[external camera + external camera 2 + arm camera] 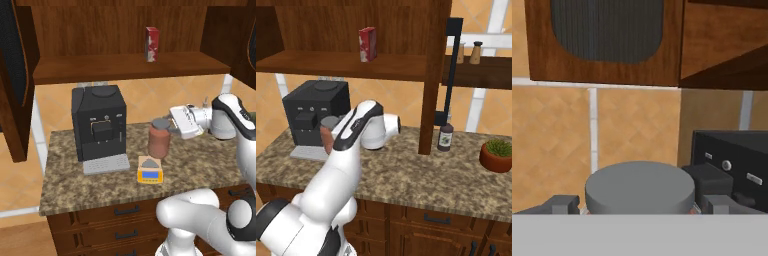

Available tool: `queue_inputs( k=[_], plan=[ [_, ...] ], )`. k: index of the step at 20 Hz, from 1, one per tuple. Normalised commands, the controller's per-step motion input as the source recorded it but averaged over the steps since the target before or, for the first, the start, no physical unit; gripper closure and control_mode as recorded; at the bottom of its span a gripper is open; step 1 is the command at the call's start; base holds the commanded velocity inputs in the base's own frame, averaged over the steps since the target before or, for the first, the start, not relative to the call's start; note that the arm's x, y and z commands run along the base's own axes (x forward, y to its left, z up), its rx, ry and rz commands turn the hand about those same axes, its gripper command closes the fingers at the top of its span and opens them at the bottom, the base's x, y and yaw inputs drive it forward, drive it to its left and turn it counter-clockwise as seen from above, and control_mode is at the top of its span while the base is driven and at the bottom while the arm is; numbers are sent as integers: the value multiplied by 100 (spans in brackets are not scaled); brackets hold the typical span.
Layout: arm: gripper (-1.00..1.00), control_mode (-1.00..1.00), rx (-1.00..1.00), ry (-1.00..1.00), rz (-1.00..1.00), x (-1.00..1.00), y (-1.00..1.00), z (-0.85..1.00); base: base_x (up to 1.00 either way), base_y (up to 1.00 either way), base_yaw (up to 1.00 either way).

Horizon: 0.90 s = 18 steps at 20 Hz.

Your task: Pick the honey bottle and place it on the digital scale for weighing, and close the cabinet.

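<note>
The honey bottle (pixel 159 142), a reddish-brown jar with a grey lid (pixel 639 187), hangs upright just behind and slightly above the yellow digital scale (pixel 150 170) on the counter. My gripper (pixel 168 127) reaches in from the right at lid height and is shut on the bottle near its top. In the hand view the fingertips (pixel 562 204) flank the lid. From the right base view my arm hides most of the bottle (pixel 327 141). The cabinet (pixel 125 30) stands open, one door (pixel 15 80) swung out left and another door (pixel 436 75) edge-on with its black handle.
A black coffee machine (pixel 98 122) stands left of the scale. A red-and-white carton (pixel 152 44) sits on the cabinet shelf. On the right of the counter are a dark bottle (pixel 445 137) and a potted plant (pixel 497 155). Drawers run below the counter edge.
</note>
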Motion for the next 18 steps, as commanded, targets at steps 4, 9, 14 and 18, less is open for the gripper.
queue_inputs(
  k=[4, 9, 14, 18],
  plan=[
    [100, -100, 1, 0, 0, 1, -10, -12, 0, 0, 0],
    [100, -100, 0, 0, 0, 0, 0, -13, 0, 0, 0],
    [100, -100, 0, 0, 0, 0, 0, -23, 0, 0, 0],
    [100, -100, 1, 0, 0, 0, 0, -21, 0, 0, 0]
  ],
)
